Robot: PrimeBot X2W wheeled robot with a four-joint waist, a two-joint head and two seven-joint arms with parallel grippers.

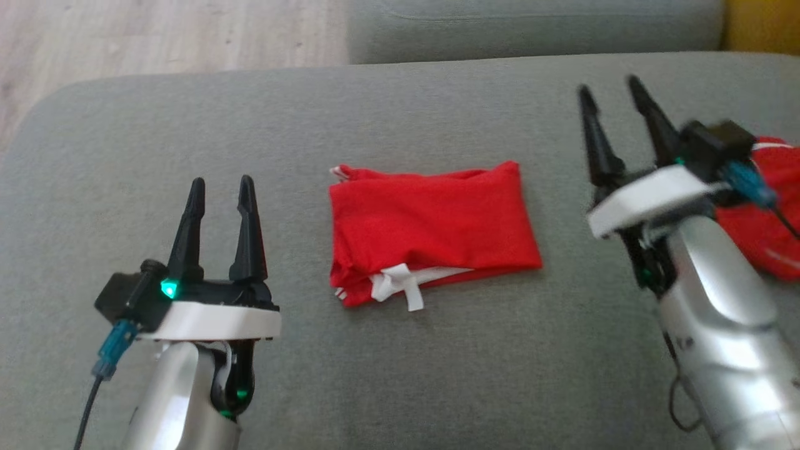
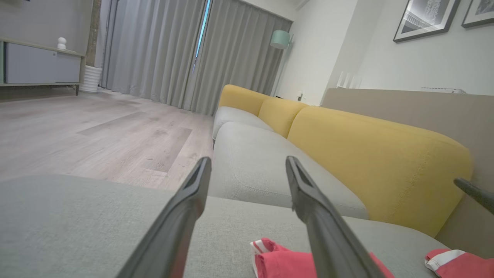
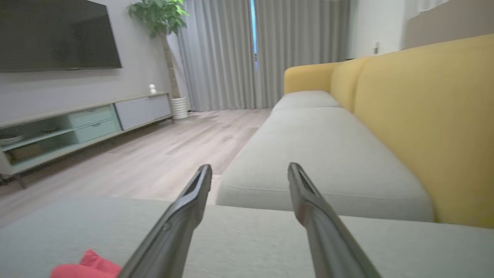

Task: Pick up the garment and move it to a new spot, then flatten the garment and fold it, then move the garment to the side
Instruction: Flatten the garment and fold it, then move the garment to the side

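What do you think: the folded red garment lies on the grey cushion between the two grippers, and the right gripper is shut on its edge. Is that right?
Not quite: the head view shows the right gripper open, apart from the folded red garment. The garment does lie on the grey cushion between that gripper and the left gripper.

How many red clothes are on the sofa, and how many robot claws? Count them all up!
Red garments: 2, a folded red garment and a second red garment at the right.
Grippers: 2, the left gripper and the right gripper, both open.
Total: 4.
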